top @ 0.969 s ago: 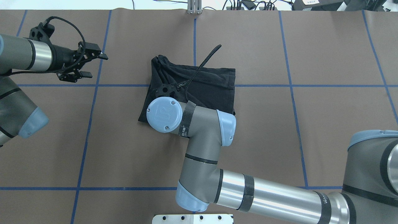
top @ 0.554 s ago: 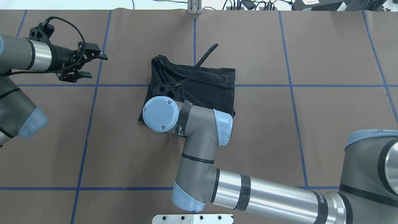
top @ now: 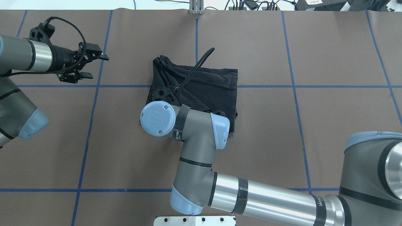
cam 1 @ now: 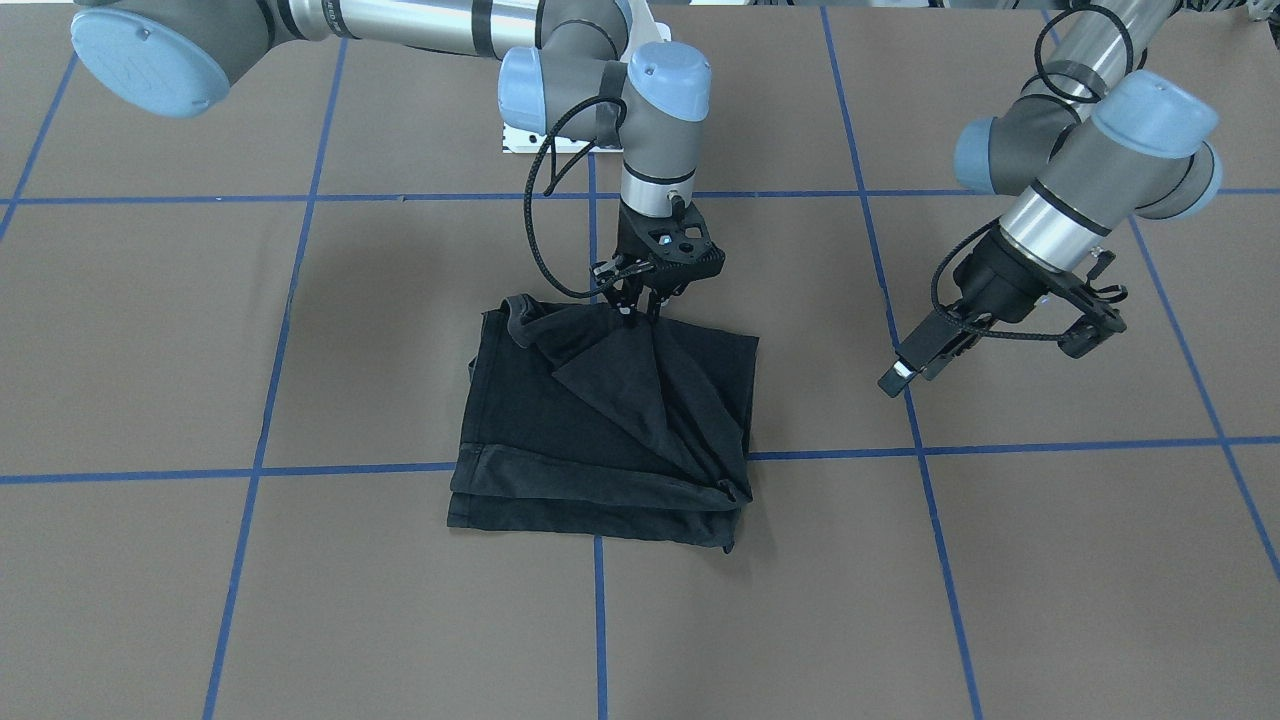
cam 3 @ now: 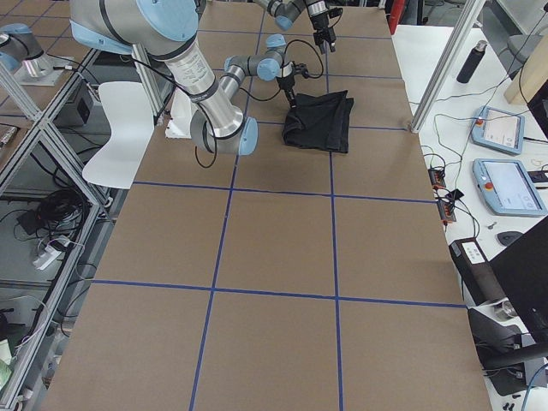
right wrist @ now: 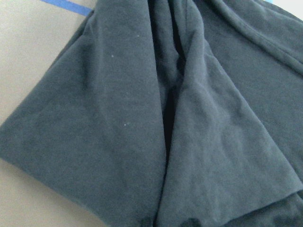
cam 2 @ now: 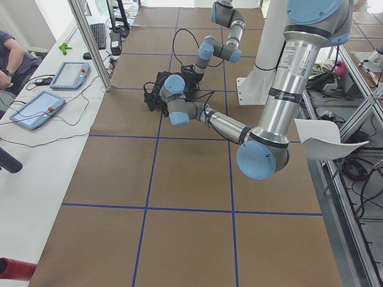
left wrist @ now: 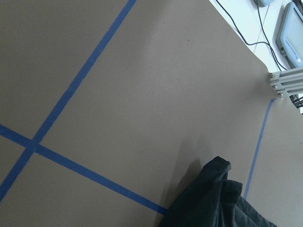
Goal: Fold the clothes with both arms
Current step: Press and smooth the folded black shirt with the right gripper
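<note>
On the brown table point(cam 1: 150, 350), right gripper point(cam 1: 637, 305) is part open at the black T-shirt point(cam 1: 560, 430); left gripper point(top: 98, 66) hangs open, empty.

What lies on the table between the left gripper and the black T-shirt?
Only bare brown table cover, marked by blue tape lines near the left gripper. The overhead view shows this stretch up to the T-shirt.

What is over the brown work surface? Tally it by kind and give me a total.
Black T-shirt: 1
Robot arms: 2 (left arm, right arm)
Grippers: 2 (left gripper, right gripper)
Total: 5
</note>
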You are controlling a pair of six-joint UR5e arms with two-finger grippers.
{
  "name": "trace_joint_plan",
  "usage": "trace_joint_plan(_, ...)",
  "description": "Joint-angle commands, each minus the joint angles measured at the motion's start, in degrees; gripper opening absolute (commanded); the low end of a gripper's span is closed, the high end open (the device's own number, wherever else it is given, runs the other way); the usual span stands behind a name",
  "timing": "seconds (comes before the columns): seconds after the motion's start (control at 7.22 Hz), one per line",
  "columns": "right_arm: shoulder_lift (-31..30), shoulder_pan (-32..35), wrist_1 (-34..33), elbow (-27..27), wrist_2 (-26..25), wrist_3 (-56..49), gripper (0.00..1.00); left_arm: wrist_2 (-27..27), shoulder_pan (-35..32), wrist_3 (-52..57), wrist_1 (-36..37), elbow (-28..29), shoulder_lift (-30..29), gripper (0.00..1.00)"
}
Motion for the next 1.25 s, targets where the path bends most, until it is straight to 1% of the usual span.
trace_joint_plan(0.0,0.68,-0.27,0.00,-0.36,-0.15,-0.01,0.38,0.07,0.00,0.00,0.00,0.09,0.00,1.00)
trace_joint_plan(0.55,0.33,-0.27,-0.09,-1.24,-0.50,-0.10,0.37,0.07,0.09,-0.09,0.09,0.09,-0.09,1.00)
trace_joint_plan(0.69,0.42,-0.27,-0.09,-1.24,-0.50,-0.36,0.34,0.07,0.17,-0.09,0.00,0.09,-0.17,1.00)
trace_joint_plan(0.83,0.24,-0.10,-0.09,-1.15,-0.50,-0.54,0.21,0.07,0.18,-0.09,0.00,0.00,-0.18,1.00)
trace_joint_plan(0.97,0.24,-0.09,-0.09,-0.98,-0.50,-0.54,0.00,0.07,0.18,-0.09,0.09,0.09,-0.18,1.00)
trace_joint_plan(1.11,0.07,0.17,0.00,-0.63,-0.50,-0.54,0.00,0.07,0.18,-0.09,0.09,0.09,-0.35,1.00)
